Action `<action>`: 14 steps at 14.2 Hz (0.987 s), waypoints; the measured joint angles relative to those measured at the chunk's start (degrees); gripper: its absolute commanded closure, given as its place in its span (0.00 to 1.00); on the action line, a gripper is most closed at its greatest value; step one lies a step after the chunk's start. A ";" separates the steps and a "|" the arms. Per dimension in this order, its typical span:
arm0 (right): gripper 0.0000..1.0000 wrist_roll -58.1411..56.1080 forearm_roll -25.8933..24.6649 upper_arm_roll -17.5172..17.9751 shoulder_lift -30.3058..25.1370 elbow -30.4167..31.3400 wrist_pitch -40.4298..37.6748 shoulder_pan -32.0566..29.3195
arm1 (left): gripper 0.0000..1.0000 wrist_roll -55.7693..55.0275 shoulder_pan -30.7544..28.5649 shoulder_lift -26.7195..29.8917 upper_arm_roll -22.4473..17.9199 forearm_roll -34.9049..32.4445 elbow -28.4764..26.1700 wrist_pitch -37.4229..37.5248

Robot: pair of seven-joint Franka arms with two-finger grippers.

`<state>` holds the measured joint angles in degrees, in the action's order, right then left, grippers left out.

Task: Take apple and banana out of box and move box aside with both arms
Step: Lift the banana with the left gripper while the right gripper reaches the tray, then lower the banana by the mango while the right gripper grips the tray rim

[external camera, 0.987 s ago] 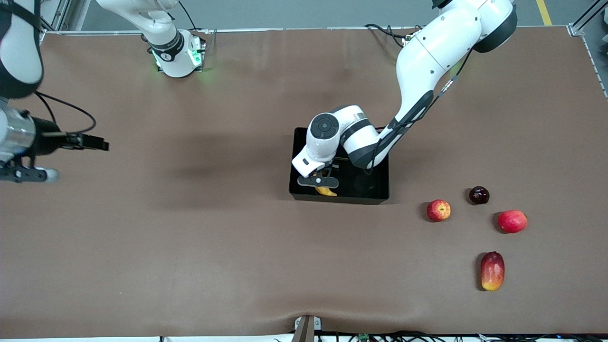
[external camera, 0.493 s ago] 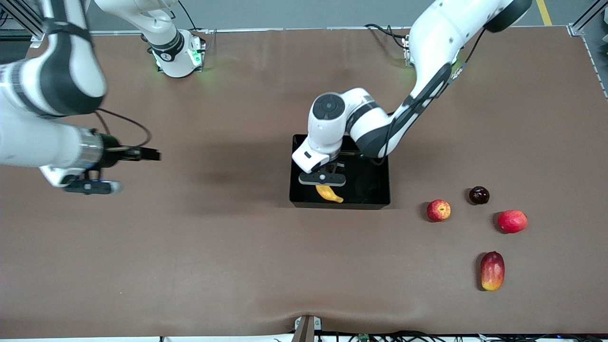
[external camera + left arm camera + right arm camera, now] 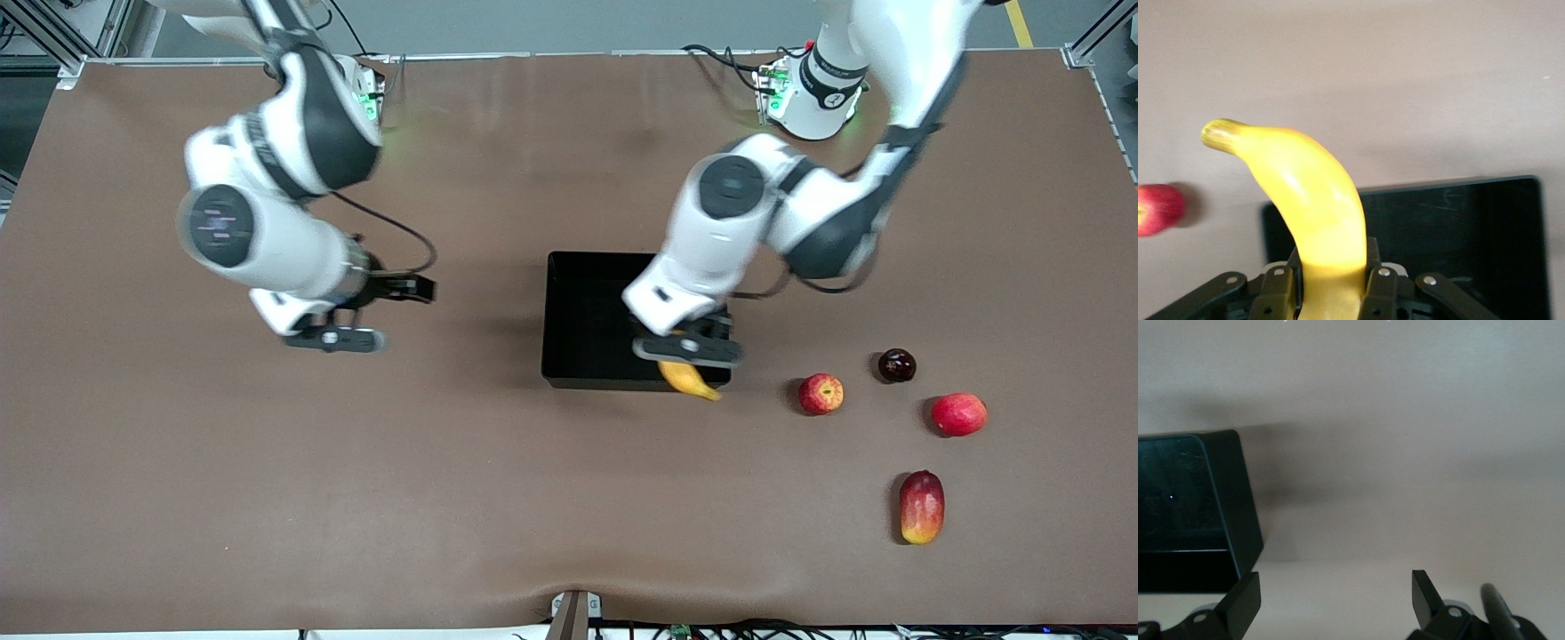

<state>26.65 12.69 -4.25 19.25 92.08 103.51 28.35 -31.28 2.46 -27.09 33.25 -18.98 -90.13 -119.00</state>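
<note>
My left gripper is shut on the yellow banana and holds it in the air over the corner of the black box nearest the front camera, toward the left arm's end. In the left wrist view the banana stands clamped between my fingers, with the box under it. The red apple with yellow blotches lies on the table beside the box, toward the left arm's end; it also shows in the left wrist view. My right gripper is open and empty, over bare table toward the right arm's end from the box, which shows in the right wrist view.
A dark red round fruit, a plain red round fruit and an oblong red-yellow mango lie near the apple toward the left arm's end. The brown table spreads wide around the box.
My left gripper has lifted the banana out of the box and carried it toward the left arm's end. My right arm has swung in from the table's edge toward the box.
</note>
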 measured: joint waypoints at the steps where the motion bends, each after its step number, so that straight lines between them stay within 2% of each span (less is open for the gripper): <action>1: 0.00 0.79 0.00 0.00 1.17 0.06 1.91 1.24 | 1.00 3.43 -1.91 0.28 0.03 0.43 -0.05 0.64; 6: 0.00 3.81 0.04 -0.01 8.84 0.30 12.00 7.25 | 1.00 19.71 -10.91 -0.02 -0.07 0.62 -0.70 0.92; 9: 0.00 7.83 1.81 -0.02 12.94 0.24 17.50 10.56 | 1.00 30.09 -16.53 -0.74 -0.24 0.64 -0.46 0.91; 14: 0.00 10.35 2.15 -0.01 17.93 -2.20 20.89 14.52 | 1.00 42.83 -21.54 -5.05 -0.56 0.71 3.74 0.86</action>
<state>36.99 14.85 -4.26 37.17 89.89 124.40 42.87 11.55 -19.08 -32.14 32.69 -18.27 -86.39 -118.15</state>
